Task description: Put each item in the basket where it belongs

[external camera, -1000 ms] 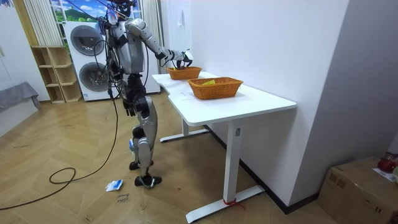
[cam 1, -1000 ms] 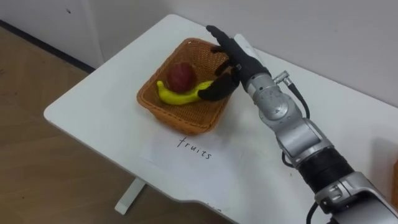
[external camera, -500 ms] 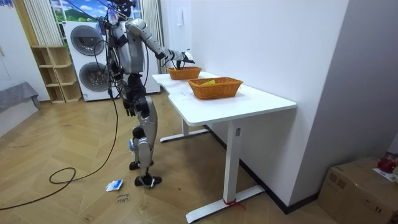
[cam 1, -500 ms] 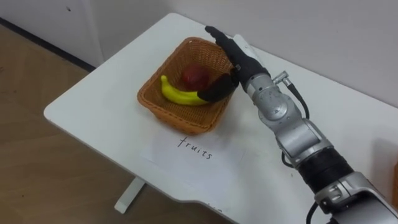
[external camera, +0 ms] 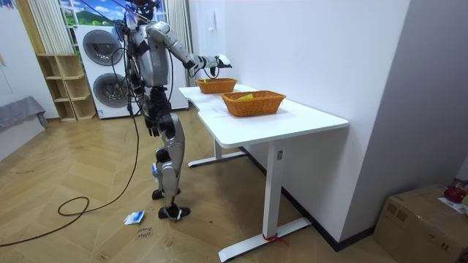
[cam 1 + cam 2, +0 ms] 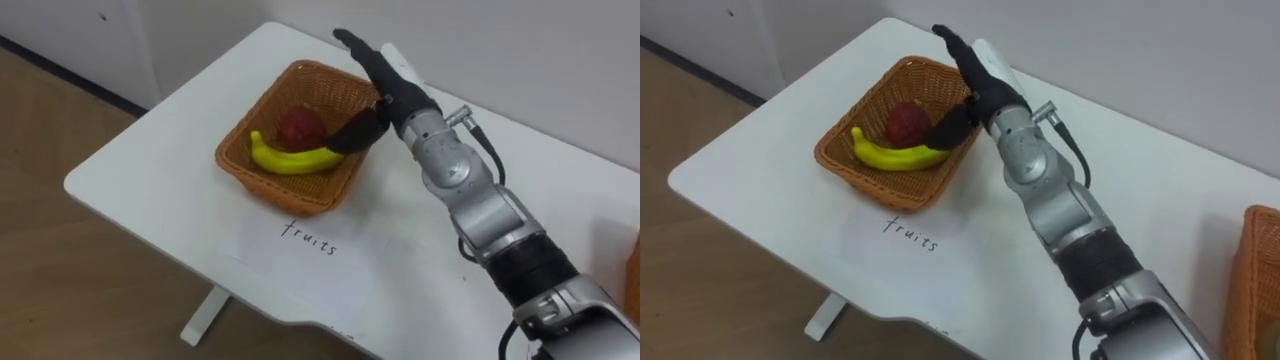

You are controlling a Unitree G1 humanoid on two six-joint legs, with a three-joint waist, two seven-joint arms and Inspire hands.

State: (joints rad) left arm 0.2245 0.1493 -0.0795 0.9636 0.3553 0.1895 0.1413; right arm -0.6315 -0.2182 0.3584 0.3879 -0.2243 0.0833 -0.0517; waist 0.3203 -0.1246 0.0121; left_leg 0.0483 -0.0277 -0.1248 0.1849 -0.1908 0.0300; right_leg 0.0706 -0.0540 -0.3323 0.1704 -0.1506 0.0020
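Hovering over the woven wicker basket's (image 6: 240, 172) far right rim, the right hand (image 6: 388, 78) is flat-fingered and empty; a curved yellow banana (image 6: 290, 159) and round red apple (image 6: 301, 126) lie inside. Room view: robot stands beside the smooth white table (image 5: 311, 117), at the room view's left.

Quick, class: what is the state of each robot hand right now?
Right hand: open, fingers straight above the fruit basket, holding nothing.
Left hand: cannot be told.

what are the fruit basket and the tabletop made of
Basket: woven wicker or rattan by its look, orange-brown, matt, the weave showing on the walls. Tabletop: smooth white board, probably laminate; its core cannot be told.
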